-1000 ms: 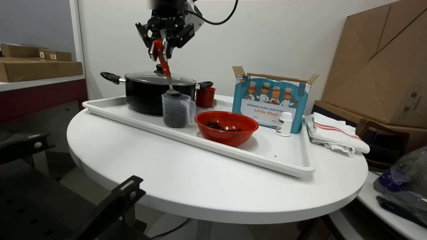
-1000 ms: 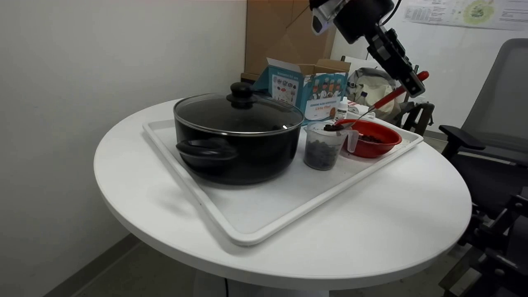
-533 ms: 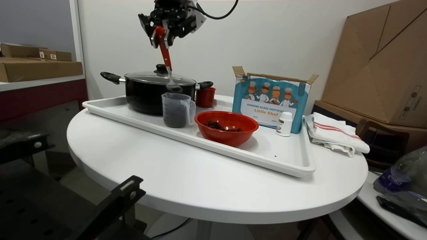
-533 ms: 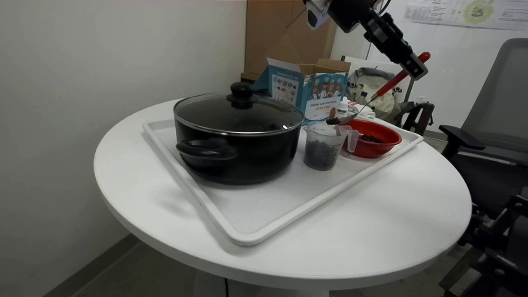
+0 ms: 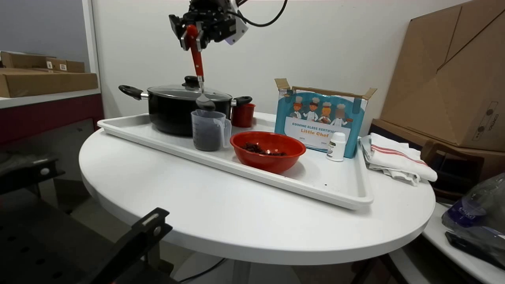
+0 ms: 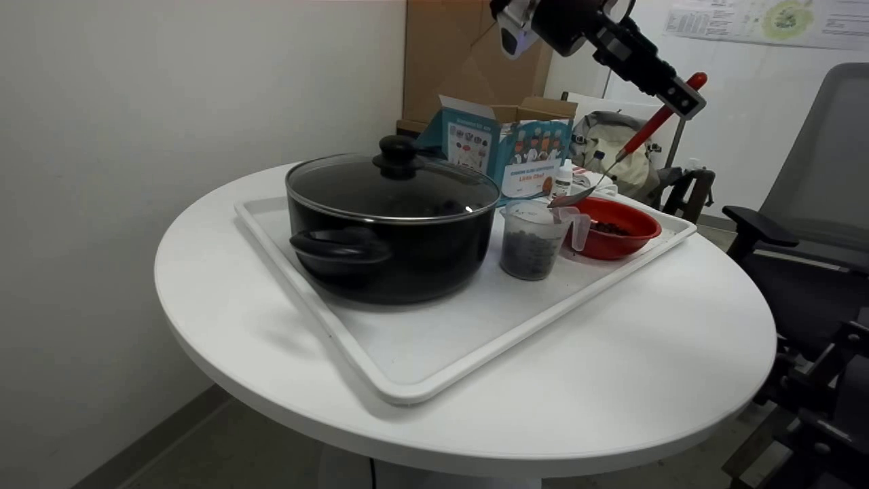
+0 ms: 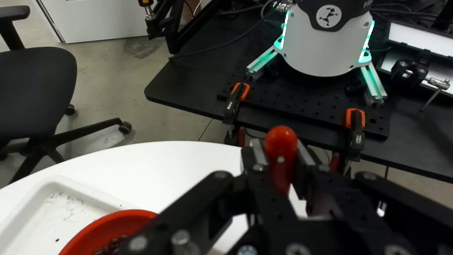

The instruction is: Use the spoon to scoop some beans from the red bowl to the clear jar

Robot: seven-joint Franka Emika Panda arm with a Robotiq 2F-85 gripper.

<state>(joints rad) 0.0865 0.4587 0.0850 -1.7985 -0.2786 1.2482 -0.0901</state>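
Fingers (image 6: 684, 100) grasped the spoon (image 5: 197, 65) by its red handle, close to the butt end; wrist view showed one finger on each side. Spoon slanted down, low end just above the clear measuring jug (image 5: 202, 123); contact with the rim could not be made out. In an exterior view the spoon's head (image 6: 571, 199) sat toward the jug's handle, on the side of the red bowl (image 5: 268, 162). Whether all of it lay inside the rim, could not tell.

Dark beans (image 6: 526, 255) stood well up in the jug; more lay in the red bowl. Jug and bowl sat on the white tray (image 6: 434, 346), tray on the round table (image 5: 221, 209).

Step in hand, by my reading: tail end of a tip-out, spoon's head looking bare or nearly so. Done well, it called for centring the head over the jug's mouth, rolling the handle a touch, and a light shake, kept low so strays would drop inside. Specks (image 7: 69, 202) on the tray argued for that care. Grip far up a long handle: a knock on the rim would probably swivel the spoon. Best to lift clear before any next scoop.
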